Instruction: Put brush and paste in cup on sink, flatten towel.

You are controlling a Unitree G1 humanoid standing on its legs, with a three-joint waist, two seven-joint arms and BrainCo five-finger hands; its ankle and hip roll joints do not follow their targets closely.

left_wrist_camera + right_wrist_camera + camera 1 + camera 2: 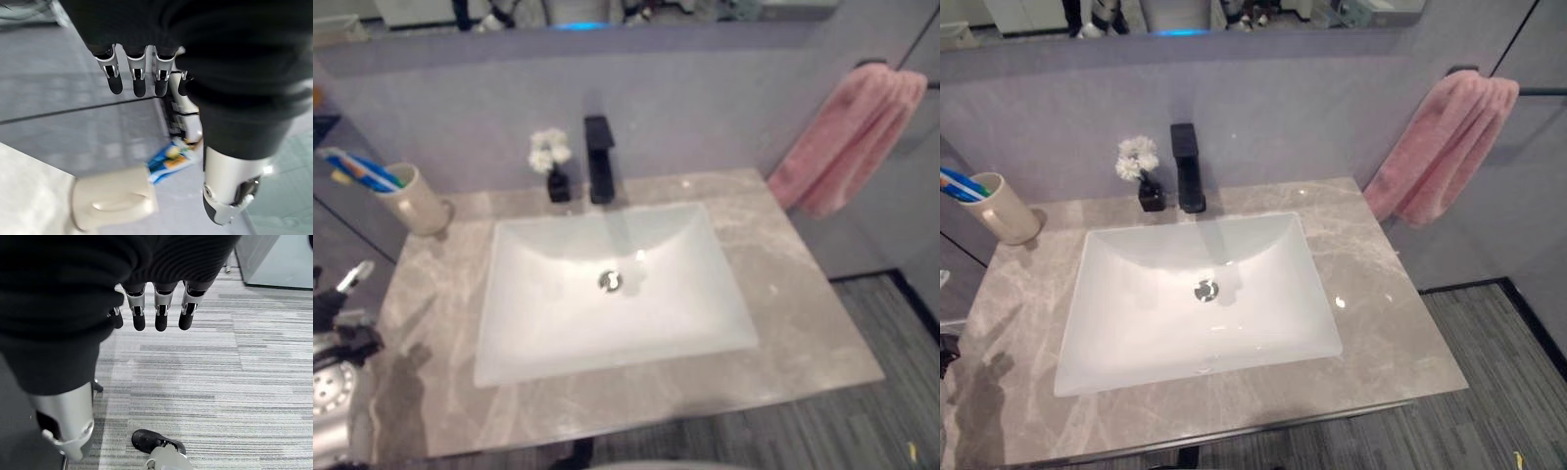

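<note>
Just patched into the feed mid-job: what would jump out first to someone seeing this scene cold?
The white sink basin fills the middle of the grey marble counter, with a black faucet behind it. A pink towel hangs bunched from the rail on the right wall. At the counter's back-left corner a beige cup already holds the brush and paste.

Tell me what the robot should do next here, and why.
Probably move the left hand to the beige cup. The cup on the counter already holds the brush and paste, and the hand is open close by.
</note>
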